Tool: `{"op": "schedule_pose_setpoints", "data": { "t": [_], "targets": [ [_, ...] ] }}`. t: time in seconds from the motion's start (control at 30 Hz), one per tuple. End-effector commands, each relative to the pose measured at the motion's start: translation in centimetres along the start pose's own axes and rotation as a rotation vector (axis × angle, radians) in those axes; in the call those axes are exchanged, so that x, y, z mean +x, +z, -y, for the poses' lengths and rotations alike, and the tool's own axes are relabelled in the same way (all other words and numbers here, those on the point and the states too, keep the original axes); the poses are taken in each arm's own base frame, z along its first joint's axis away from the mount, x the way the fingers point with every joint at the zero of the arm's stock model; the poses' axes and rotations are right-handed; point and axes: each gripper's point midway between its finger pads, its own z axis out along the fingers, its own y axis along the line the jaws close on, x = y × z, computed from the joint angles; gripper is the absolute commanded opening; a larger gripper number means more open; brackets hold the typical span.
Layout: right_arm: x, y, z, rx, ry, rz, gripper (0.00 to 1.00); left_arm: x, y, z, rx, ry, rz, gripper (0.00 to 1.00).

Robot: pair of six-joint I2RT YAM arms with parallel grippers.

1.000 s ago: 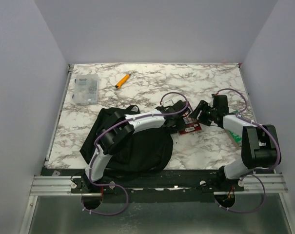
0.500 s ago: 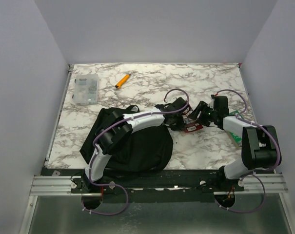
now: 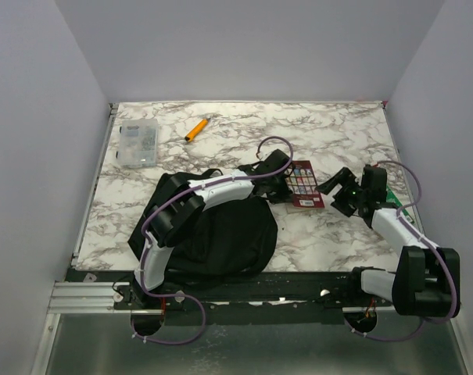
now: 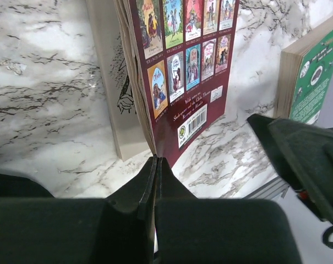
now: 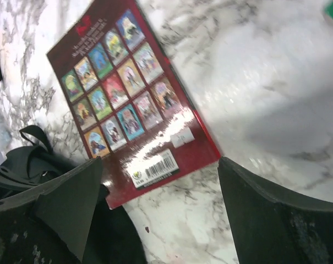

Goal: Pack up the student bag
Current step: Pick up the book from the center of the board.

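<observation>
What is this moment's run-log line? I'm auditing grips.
left gripper: shut on red book | right gripper: open | student bag: on table

Standing closed in on three sides by a back wall (image 3: 244,47), a left wall (image 3: 33,156) and a right wall (image 3: 447,94), all flat, bare, pale lavender-grey. Looking down on a counter (image 3: 244,129) of white marble pattern veined in grey and brown, reaching back to the foot of the back wall. Taking soft, even light from above, and showing a bright glare patch on the marble in the right wrist view. Ending at the near edge in a slotted aluminium rail (image 3: 80,295), with a dull grey metal sheet (image 3: 252,351) lying below it, reflecting faintly.
</observation>
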Motion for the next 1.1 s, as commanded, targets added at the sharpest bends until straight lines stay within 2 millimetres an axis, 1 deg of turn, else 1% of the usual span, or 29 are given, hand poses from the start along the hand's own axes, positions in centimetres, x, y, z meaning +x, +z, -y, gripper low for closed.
{"op": "schedule_pose_setpoints", "data": {
  "t": [0.0, 0.1, 0.17, 0.23, 0.43, 0.53, 0.6, 0.77, 0.87, 1.0, 1.07],
  "targets": [
    [2.2, -0.7, 0.2, -0.058, 0.104, -0.055, 0.90, 0.2, -1.5, 2.2, 0.087, 0.021, -0.015, 0.00],
    [2.9, -0.3, 0.7, -0.052, 0.105, -0.080, 0.89, 0.4, -1.6, 2.0, 0.092, 0.017, -0.018, 0.00],
    [4.0, -0.1, 0.7, -0.061, 0.138, -0.139, 0.88, 0.5, -1.8, 2.2, 0.104, 0.012, -0.026, 0.00],
    [5.5, -0.4, 0.4, -0.097, 0.204, -0.191, 0.87, 0.6, -2.0, 2.4, 0.120, 0.001, -0.035, 0.00],
    [7.0, -1.5, -1.1, -0.229, 0.427, -0.191, 0.85, 1.1, -2.5, 2.9, 0.156, -0.027, -0.064, 0.00],
    [7.1, -1.8, -1.7, -0.268, 0.513, -0.194, 0.84, 1.3, -2.9, 3.1, 0.169, -0.034, -0.074, 0.00],
    [7.3, -1.8, -1.7, -0.283, 0.565, -0.193, 0.83, 1.5, -3.0, 3.2, 0.177, -0.036, -0.081, 0.00],
    [7.8, -2.2, -2.1, -0.332, 0.667, -0.219, 0.74, 1.9, -3.2, 3.2, 0.185, -0.038, -0.089, 0.00],
    [8.0, -2.3, -2.0, -0.342, 0.723, -0.219, 0.73, 2.2, -3.3, 3.4, 0.194, -0.038, -0.097, 0.00],
    [7.6, -2.2, -1.8, -0.338, 0.777, -0.196, 0.72, 2.6, -3.4, 3.7, 0.202, -0.036, -0.102, 0.00],
    [7.4, -2.1, -1.8, -0.334, 0.798, -0.186, 0.69, 2.8, -3.5, 3.8, 0.206, -0.037, -0.108, 0.00]
  ]
}}
